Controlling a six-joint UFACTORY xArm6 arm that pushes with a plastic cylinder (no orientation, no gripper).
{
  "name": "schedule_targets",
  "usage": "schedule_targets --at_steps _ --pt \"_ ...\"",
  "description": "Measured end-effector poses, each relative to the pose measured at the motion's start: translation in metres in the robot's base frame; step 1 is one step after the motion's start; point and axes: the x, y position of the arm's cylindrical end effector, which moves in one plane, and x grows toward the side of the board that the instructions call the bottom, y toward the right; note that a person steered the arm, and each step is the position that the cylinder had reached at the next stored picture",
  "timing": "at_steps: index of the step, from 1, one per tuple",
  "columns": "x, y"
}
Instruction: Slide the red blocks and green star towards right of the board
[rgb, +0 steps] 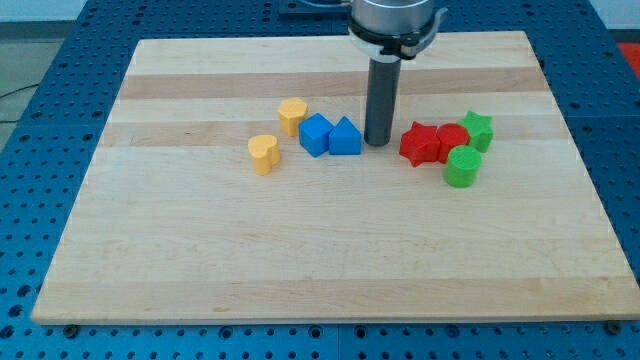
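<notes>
My tip rests on the board between the blue blocks and the red blocks. A red star-like block lies just to the tip's right, a small gap away. A second red block touches it on the right. The green star sits against that red block, toward the view's right and slightly higher. A green cylinder stands just below the red blocks and the star.
Two blue blocks lie left of the tip: a cube-like one and a triangular one, touching. A yellow hexagon-like block and a yellow heart lie further left. The wooden board sits on a blue perforated table.
</notes>
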Motion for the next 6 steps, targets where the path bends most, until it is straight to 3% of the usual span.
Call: schedule_targets --at_steps 1,2,4,5,6 --pt "0.042 -0.001" --pt "0.084 0.036" --pt "0.054 -0.003" --pt "0.023 0.012" --pt "0.006 0.065"
